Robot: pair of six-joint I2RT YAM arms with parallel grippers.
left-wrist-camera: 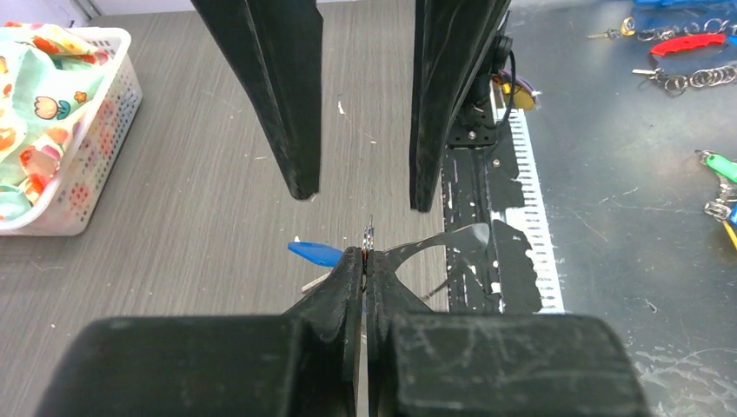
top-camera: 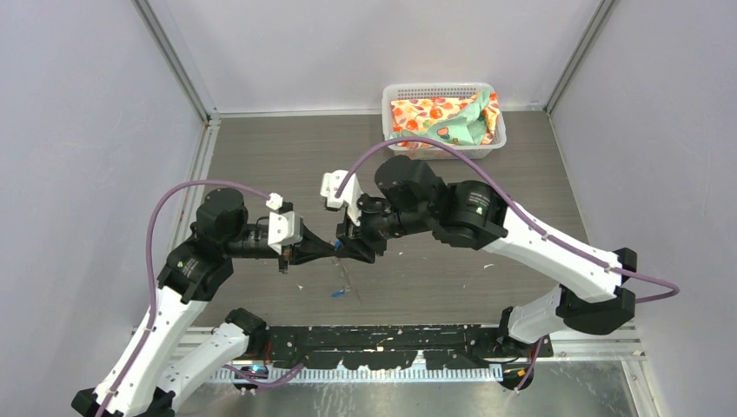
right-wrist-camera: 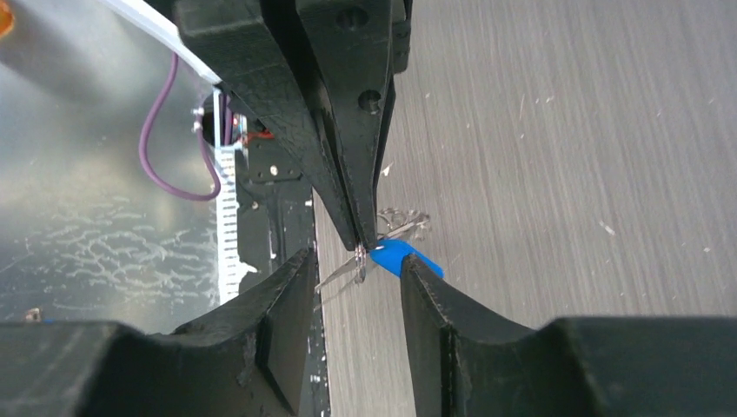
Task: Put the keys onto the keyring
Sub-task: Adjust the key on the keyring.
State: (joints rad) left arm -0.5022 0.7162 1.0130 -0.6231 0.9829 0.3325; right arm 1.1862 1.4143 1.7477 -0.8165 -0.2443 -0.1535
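My left gripper (top-camera: 333, 248) (left-wrist-camera: 366, 254) is shut on the keyring (left-wrist-camera: 369, 234) (right-wrist-camera: 359, 261), a thin silvery wire seen edge-on at its tips. One of the keys (left-wrist-camera: 315, 253) (right-wrist-camera: 404, 258) (top-camera: 337, 294), with a blue head and a silver blade, sits right at the ring; I cannot tell whether it is threaded on. My right gripper (top-camera: 349, 248) (right-wrist-camera: 356, 269) faces the left one tip to tip and stands open, straddling ring and key. The blue head touches one right fingertip (right-wrist-camera: 415, 274).
A white basket (top-camera: 387, 113) (left-wrist-camera: 96, 148) with patterned cloth stands at the back of the table. A black rail (top-camera: 391, 343) runs along the near edge. Spare keys and rings (left-wrist-camera: 687, 43) lie on the metal surface beyond it.
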